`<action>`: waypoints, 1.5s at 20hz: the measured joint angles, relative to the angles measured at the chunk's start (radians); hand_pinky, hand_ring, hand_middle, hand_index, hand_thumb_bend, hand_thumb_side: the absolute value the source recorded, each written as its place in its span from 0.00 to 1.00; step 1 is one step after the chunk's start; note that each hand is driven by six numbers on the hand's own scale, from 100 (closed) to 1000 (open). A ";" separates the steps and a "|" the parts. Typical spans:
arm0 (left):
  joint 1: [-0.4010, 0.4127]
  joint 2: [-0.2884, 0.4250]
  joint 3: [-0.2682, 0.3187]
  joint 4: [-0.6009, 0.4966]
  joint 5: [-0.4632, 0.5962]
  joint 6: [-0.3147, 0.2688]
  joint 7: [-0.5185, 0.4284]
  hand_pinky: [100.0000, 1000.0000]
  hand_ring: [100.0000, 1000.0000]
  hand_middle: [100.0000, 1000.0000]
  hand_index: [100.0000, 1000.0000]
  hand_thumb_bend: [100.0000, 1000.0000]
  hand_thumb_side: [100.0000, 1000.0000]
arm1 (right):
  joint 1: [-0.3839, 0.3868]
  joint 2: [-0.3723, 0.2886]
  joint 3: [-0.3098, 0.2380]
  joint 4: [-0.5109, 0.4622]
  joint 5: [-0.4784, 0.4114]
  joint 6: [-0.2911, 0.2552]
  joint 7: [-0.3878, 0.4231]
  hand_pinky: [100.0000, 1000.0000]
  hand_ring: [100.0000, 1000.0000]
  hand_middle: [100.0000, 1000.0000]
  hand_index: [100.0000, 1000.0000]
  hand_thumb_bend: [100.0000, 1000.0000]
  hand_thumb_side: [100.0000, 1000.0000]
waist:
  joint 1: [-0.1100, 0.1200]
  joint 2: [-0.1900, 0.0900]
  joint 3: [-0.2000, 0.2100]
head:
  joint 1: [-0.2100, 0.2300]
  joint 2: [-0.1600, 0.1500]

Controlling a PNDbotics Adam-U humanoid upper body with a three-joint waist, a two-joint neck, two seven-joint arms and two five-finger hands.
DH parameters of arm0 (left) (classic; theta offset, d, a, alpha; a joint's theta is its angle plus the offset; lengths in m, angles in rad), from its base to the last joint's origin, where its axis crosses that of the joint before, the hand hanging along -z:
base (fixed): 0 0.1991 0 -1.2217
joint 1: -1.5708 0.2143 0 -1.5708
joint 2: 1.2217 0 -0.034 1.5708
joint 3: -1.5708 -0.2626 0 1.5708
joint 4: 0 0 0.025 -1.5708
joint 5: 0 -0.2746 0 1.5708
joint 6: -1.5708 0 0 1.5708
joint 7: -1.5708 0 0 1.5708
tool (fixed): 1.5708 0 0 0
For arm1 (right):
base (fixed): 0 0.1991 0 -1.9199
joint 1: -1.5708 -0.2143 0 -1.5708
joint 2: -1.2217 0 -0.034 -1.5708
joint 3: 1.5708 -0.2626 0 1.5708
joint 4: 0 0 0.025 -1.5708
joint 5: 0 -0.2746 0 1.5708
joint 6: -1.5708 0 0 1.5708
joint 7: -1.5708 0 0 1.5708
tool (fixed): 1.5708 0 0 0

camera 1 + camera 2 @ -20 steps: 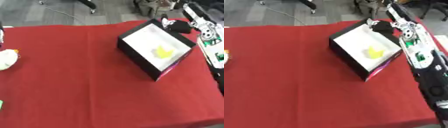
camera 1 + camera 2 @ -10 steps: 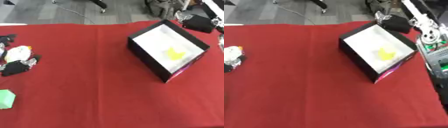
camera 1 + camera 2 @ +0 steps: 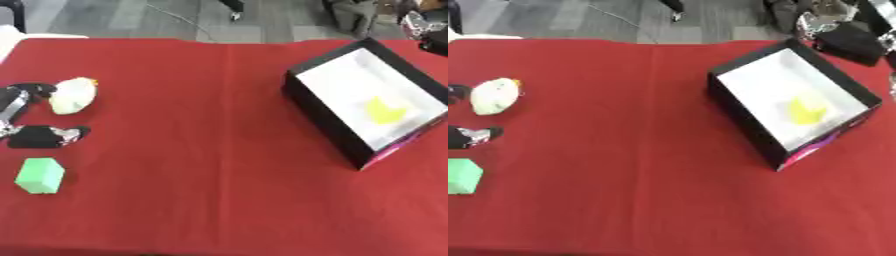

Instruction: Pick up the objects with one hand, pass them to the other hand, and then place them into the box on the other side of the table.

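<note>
A white, rounded object with a yellow tip [image 3: 72,95] lies at the table's left side. My left hand [image 3: 35,136] is open just left of and below it, one finger [image 3: 33,90] reaching to the object's left edge. A green block [image 3: 40,175] sits nearer the front, below the hand. The black box [image 3: 745,112] with a white inside stands tilted at the right and holds a yellow thing [image 3: 805,110]. My right hand [image 3: 846,35] hovers beyond the box's far right corner, partly cut off by the view's edge.
The red cloth [image 3: 201,165] covers the whole table, with a broad bare stretch between the left objects and the box. Grey floor and chair legs [image 3: 232,10] show past the far edge.
The camera has swung to the left, so the left hand, white object and green block have come into view. The right hand stays by the box's far corner.
</note>
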 measured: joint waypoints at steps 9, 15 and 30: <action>0.001 0.038 0.022 0.001 0.140 0.122 -0.140 0.90 0.88 0.77 0.81 0.45 0.15 | 0.000 -0.005 0.000 0.006 -0.003 0.004 -0.007 1.00 1.00 0.92 0.99 0.00 0.45 | -0.003 0.000 0.000 | -0.014 0.000; 0.015 0.088 0.034 -0.030 0.183 0.184 -0.242 0.96 0.91 0.80 0.80 0.51 0.02 | 0.000 -0.005 0.001 0.011 0.002 0.007 -0.009 1.00 1.00 0.91 0.99 0.00 0.45 | -0.001 0.000 0.001 | -0.026 0.000; -0.005 0.135 -0.011 0.073 -0.043 0.017 -0.485 0.97 0.92 0.80 0.79 0.43 0.00 | 0.007 -0.005 0.041 0.013 0.029 0.004 0.025 1.00 1.00 0.90 0.98 0.00 0.45 | 0.001 0.000 -0.004 | -0.025 0.000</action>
